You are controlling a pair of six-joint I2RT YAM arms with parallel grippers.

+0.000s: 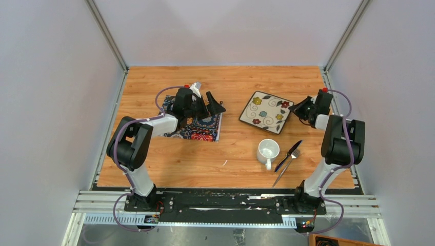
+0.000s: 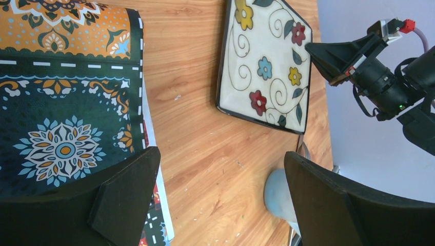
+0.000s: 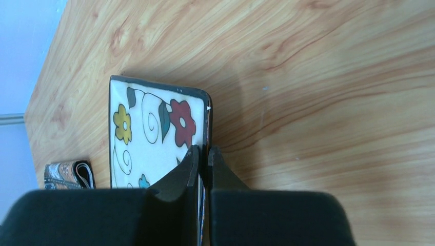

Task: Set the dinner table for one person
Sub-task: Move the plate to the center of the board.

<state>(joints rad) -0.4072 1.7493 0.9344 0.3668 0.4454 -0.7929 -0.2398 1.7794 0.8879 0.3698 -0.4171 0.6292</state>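
- The right gripper (image 3: 203, 161) had its fingers pressed together on the right-hand rim of the square floral plate (image 3: 149, 133), and the rim ran down between the two black tips.
- Whether that edge of the plate was raised off the wood could not be told.
- The right arm rose from its base at the near edge and folded at a high elbow. Its forearm then reached away and to the left, ending at the plate's right corner.
- The plate's cream face carried only painted flowers and curling stems inside a dark border.
- The left gripper (image 1: 214, 104) stood wide apart and held nothing.
- It hung above the right edge of the patterned placemat (image 1: 200, 125). In its own wrist view, one finger sat over the cloth and the other over bare wood.
- The left arm bent at an elbow out to the left, and its forearm stretched away and to the right over the placemat.
- The placemat lay partly folded over on the left half of the counter (image 1: 231, 82), well apart from the plate.
- A white mug (image 1: 268, 151) stood upright nearer the arms than the plate, showing only its white inside.
- Just right of the mug, a fork (image 1: 287, 166) and a dark utensil (image 1: 288, 155) lay side by side at a slant.
- The wood-grain counter filled the floor of the pale-walled enclosure and carried everything, with both arm bases at its near edge.
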